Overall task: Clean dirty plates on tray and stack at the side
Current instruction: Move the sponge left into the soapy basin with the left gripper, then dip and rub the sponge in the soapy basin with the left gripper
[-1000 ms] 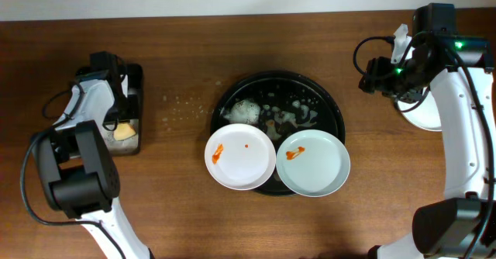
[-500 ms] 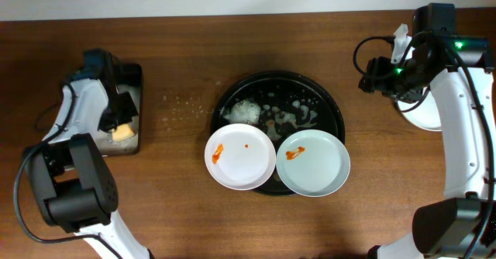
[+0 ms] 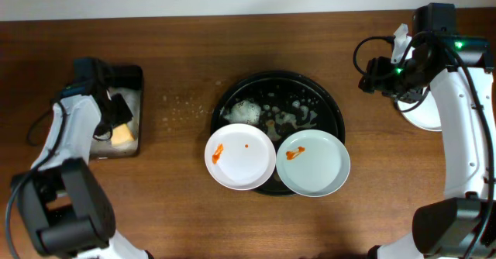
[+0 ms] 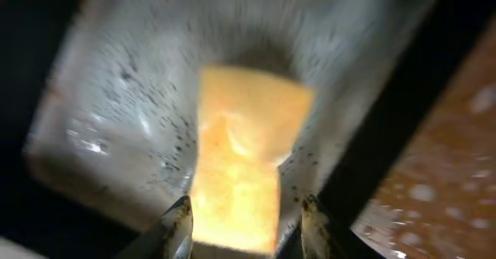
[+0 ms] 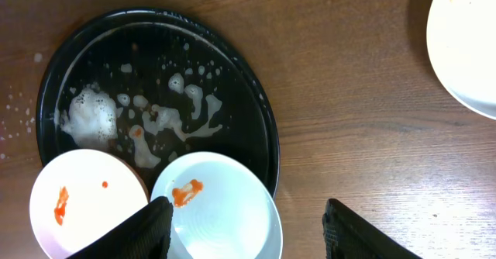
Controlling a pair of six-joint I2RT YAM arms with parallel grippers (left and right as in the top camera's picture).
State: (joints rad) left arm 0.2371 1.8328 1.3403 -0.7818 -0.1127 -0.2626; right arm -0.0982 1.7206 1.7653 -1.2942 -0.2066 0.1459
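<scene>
Two white plates with orange-red smears rest on the front of the round black tray [image 3: 335, 108]: one at left [image 3: 240, 156], one at right [image 3: 313, 163]. The right wrist view shows them too, the left plate [image 5: 85, 201] and the right plate [image 5: 225, 220] on the tray [image 5: 248, 119]. A third plate [image 3: 425, 118] lies on the table at far right, partly under my right arm. My right gripper [image 5: 246, 232] hangs open and empty above the tray's right edge. My left gripper [image 4: 246, 228] is opening above the tub, over a yellow sponge [image 4: 244, 150].
The small rectangular black tub [image 3: 136, 77] stands at the far left with the sponge [image 3: 124, 135] and wet residue inside. Foam and water are spattered over the tray's bare back half. Small droplets dot the wood between tub and tray.
My left gripper has opened off the sponge, and the left arm has swung back towards the table's left edge. The sponge stays in the tub. The right arm has not moved.
</scene>
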